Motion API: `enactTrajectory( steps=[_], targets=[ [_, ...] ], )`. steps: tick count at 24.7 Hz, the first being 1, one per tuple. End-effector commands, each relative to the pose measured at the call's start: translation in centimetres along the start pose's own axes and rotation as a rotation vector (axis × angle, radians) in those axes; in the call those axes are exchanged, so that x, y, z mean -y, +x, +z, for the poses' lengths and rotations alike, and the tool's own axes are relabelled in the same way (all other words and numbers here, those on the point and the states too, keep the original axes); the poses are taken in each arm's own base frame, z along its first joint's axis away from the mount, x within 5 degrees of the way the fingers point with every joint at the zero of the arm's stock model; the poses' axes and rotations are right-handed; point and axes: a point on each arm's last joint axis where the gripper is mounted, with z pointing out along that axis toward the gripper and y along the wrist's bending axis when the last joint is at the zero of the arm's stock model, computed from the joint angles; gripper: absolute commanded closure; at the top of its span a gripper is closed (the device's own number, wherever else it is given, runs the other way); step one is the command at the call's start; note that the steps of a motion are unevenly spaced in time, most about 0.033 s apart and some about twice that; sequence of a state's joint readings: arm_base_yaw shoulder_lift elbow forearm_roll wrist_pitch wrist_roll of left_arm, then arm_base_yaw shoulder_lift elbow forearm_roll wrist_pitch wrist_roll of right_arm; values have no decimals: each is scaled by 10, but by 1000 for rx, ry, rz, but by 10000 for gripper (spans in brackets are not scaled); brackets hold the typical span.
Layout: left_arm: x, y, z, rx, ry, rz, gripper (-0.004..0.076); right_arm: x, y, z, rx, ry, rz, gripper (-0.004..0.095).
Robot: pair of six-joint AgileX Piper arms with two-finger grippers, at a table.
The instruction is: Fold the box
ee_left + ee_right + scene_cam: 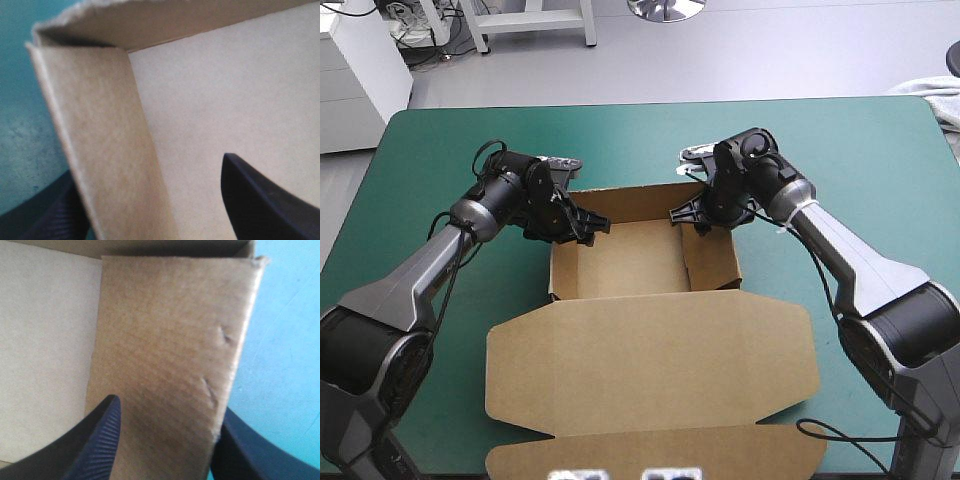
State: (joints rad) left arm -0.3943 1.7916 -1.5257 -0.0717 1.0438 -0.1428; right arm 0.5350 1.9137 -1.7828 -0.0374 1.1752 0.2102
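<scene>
Right gripper (167,412), two broad black fingers (97,445) apart, astride a raised wall of the brown cut-board box (165,340). One finger inside, above the pale box floor (45,340); the other outside, above the teal-green table cover (285,365). Two small creases (226,336) near the wall's outer edge.

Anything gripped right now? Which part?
Nothing looks clamped: the left gripper stands open astride the box at its left side wall, the right gripper open astride its right side wall.
</scene>
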Motion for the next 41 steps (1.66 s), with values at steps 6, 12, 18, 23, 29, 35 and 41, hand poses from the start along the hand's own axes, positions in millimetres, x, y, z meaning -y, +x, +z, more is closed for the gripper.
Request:
enactTrajectory(
  steps=[6, 12, 18, 23, 29, 35, 41],
  targets=[
    [5, -24, -78, 190, -30, 46, 224, 9, -20, -78, 202, 80, -30, 432],
    [1, -20, -187, 403, -110, 91, 345, 16, -25, -138, 385, 50, 0, 467],
    [-3, 46, -290, 655, -89, 158, 734, 44, -29, -134, 351, -94, 85, 467],
    [-7, 74, -317, 729, -81, 155, 734, 44, -35, -115, 309, -110, 91, 467],
    [-15, 108, -300, 660, -101, 177, 734, 41, -43, -85, 245, -135, 62, 467],
    [-24, 146, -256, 660, -79, 141, 734, 39, -39, -56, 157, -155, 75, 467],
    [-34, 186, -210, 581, -73, 107, 734, 39, -22, -20, 17, -162, 51, 467]
  ],
)
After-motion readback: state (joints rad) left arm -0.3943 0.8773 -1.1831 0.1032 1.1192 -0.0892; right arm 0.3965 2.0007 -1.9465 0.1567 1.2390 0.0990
